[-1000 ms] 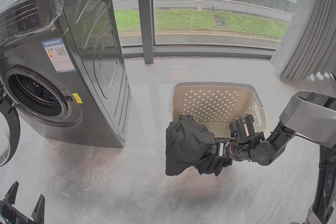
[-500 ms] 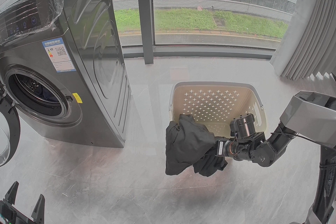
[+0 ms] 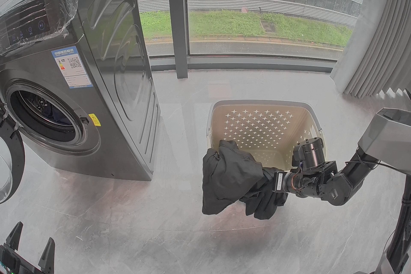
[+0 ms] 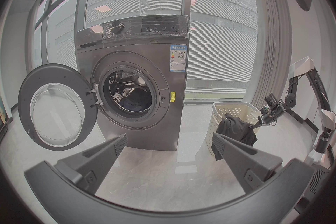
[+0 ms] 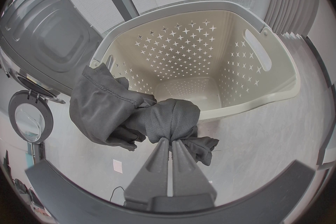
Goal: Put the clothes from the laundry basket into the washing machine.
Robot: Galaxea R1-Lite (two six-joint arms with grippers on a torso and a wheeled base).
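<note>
Hanging open at the far left, the round door (image 4: 57, 105) of the washing machine (image 3: 85, 73) is swung clear of the drum mouth. Inside the drum, a dark bundle of clothes (image 4: 134, 102) with shiny bare metal beside it is revealed by the left wrist view. In the head view the drum's interior is too dark to be read.

The left gripper (image 4: 169, 137) is held low above the floor in front of the machine, its fingers spread wide with nothing between them.

Further right, the laundry basket (image 3: 261, 105) is stood on the floor near the window, well apart from the machine. Its bare, star-punched bottom is laid open by the right wrist view, while from the left wrist view it is hidden behind the basket's wall. A dark garment (image 3: 229, 178) is laid across the basket corner nearest the machine and hangs down outside the wall.

The right gripper (image 5: 170, 142) is closed narrowly on a bunched fold of this garment, just outside the basket's near rim. A grey curtain (image 3: 376, 31) is hung at the far right.
</note>
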